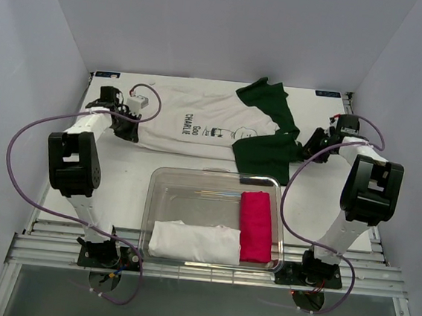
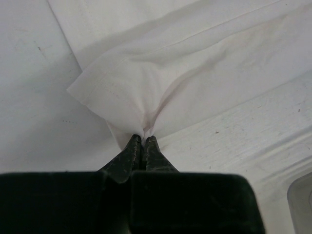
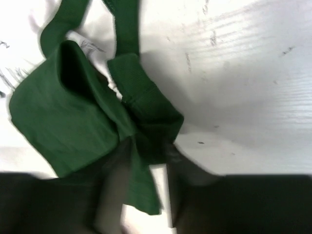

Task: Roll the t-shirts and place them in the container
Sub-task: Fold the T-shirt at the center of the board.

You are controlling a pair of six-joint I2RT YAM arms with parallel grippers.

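The white t-shirt with black lettering lies spread across the back of the table. My left gripper is at its left end, shut on a bunched corner of the white t-shirt; in the left wrist view the left gripper pinches a fold of cloth. The white t-shirt's dark green sleeves and collar lie crumpled at its right end. My right gripper is at its right edge. In the right wrist view the right gripper has its blurred fingers apart, with a flap of the t-shirt's green cloth hanging between them.
A clear plastic bin stands at the near middle, holding a bright pink rolled cloth and a white rolled cloth. White walls enclose the table on three sides. Purple cables loop beside both arms.
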